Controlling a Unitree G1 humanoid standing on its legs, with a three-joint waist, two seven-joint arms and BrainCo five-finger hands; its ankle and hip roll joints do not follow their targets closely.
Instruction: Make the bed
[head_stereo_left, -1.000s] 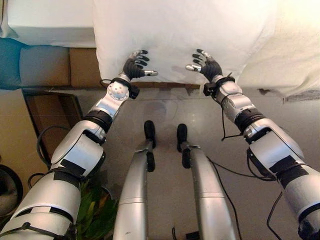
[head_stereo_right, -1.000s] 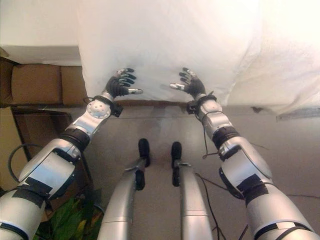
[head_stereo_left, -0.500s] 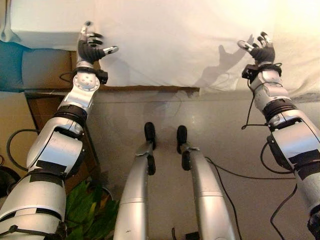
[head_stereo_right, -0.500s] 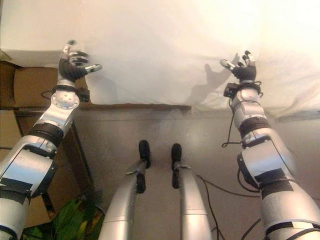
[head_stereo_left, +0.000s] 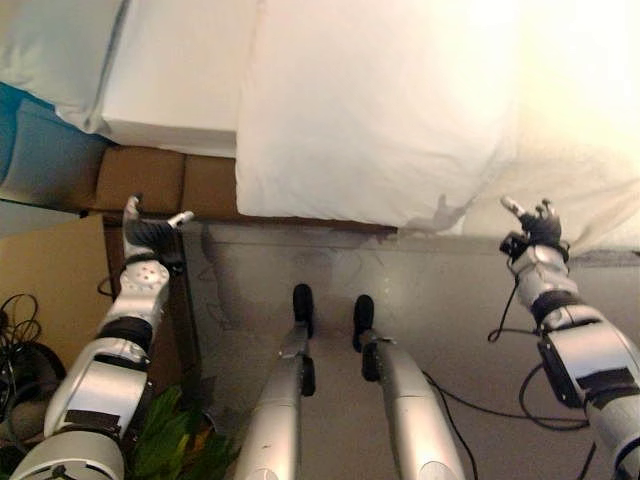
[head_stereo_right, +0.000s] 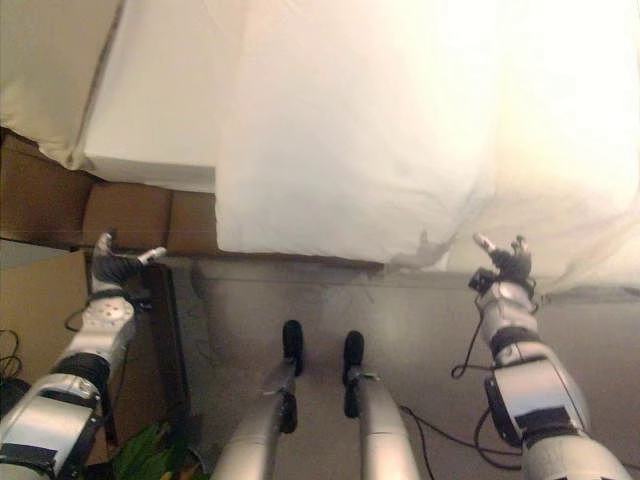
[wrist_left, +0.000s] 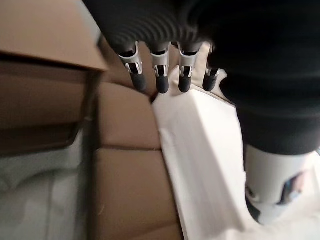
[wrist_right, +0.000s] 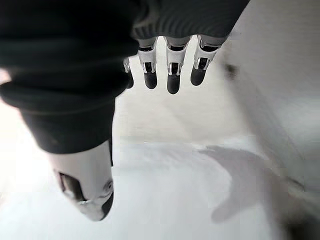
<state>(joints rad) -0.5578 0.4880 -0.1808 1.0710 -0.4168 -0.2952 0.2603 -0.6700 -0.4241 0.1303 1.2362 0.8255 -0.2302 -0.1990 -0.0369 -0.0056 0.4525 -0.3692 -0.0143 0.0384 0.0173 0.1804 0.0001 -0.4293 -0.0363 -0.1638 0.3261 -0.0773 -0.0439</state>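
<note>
A large white cover (head_stereo_left: 380, 110) lies across the bed and hangs over its near edge. To its left is the white mattress sheet (head_stereo_left: 170, 80), on the brown bed base (head_stereo_left: 150, 180). My left hand (head_stereo_left: 148, 237) is open in front of the brown base, left of the cover and touching no cloth. Its straight fingers (wrist_left: 161, 75) point at the base and the sheet's edge (wrist_left: 200, 145). My right hand (head_stereo_left: 541, 226) is open just below the cover's hanging right edge, holding nothing. Its fingers (wrist_right: 170, 70) are straight above white cloth (wrist_right: 165, 190).
A grey-white pillow (head_stereo_left: 50, 45) lies at the bed's far left above the brown bed base. A tan wooden stand (head_stereo_left: 55, 280) and a green plant (head_stereo_left: 170, 445) are by my left arm. Grey floor (head_stereo_left: 450, 290) runs along the bed.
Both hands have moved off the white cover: the left to the brown base, the right below the cover's edge. The camera has shifted, showing more of the bed.
</note>
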